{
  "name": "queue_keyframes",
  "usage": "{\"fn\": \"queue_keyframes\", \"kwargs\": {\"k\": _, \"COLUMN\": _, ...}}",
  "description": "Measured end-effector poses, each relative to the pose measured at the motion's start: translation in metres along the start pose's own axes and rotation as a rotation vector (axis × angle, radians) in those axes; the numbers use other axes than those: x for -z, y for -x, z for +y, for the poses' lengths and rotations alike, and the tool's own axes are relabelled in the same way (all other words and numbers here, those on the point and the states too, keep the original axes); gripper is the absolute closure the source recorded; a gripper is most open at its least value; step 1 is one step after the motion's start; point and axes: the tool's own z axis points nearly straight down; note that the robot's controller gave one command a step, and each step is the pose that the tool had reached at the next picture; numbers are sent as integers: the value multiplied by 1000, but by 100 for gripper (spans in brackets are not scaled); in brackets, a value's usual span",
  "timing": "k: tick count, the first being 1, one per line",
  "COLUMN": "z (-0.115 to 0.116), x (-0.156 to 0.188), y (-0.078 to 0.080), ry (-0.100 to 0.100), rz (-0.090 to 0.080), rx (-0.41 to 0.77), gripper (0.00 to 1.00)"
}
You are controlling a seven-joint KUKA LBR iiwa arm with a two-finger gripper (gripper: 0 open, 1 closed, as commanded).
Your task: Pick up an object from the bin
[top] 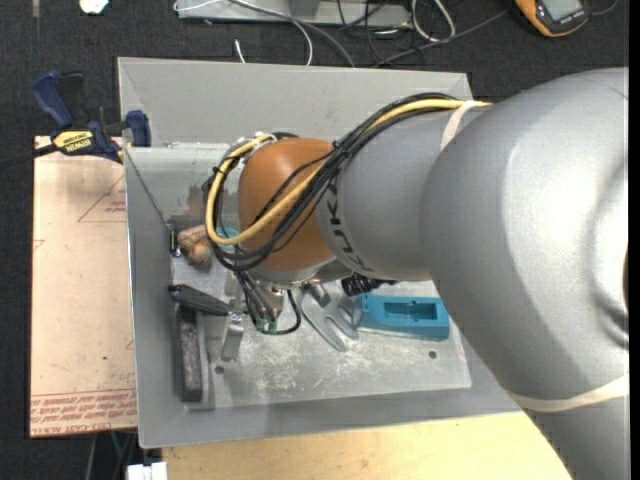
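Low in the bin (330, 378) sits the gripper (243, 316), its grip state indiscernible. A dark bar (188, 363) lies at 8 o'clock, a blue block (405, 315) at 3 o'clock.

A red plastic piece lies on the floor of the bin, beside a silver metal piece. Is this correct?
Not fully: the plastic piece is blue, not red. The camera view shows it on the floor of the bin, beside the silver metal piece.
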Motion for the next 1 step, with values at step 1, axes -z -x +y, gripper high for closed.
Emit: {"fn": "queue_keyframes", "kwargs": {"k": 1, "z": 29, "x": 1, "y": -12, "ry": 1, "rz": -2, "rx": -176, "gripper": 0}}
